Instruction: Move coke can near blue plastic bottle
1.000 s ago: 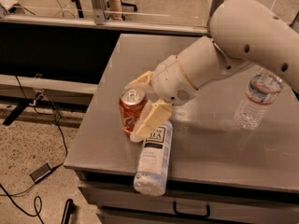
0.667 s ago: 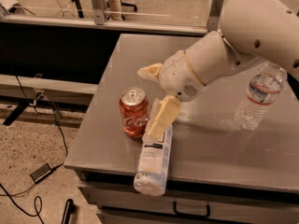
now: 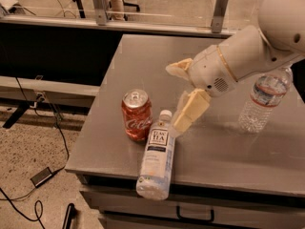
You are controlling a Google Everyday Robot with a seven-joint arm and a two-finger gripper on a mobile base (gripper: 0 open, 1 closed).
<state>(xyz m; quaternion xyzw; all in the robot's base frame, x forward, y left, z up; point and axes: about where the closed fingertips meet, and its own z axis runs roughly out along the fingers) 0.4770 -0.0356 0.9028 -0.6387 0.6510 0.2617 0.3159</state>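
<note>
The red coke can (image 3: 137, 115) stands upright on the grey table (image 3: 228, 151), near its front left. The blue plastic bottle (image 3: 157, 155) lies on its side just right of the can, cap toward the back, its base over the table's front edge. The can and the bottle's neck are very close or touching. My gripper (image 3: 177, 96) is open and empty, raised above the table to the right of the can, with one cream finger (image 3: 189, 111) pointing down near the bottle's cap and the other finger (image 3: 178, 68) higher up.
A clear ribbed water bottle (image 3: 263, 100) with a red-and-blue label stands at the table's right side, behind my arm. Cables and a small box (image 3: 42, 176) lie on the floor at the left. A drawer handle (image 3: 195, 216) sits below the table's front edge.
My gripper has moved up and to the right, away from the can. The can stays standing beside the lying bottle.
</note>
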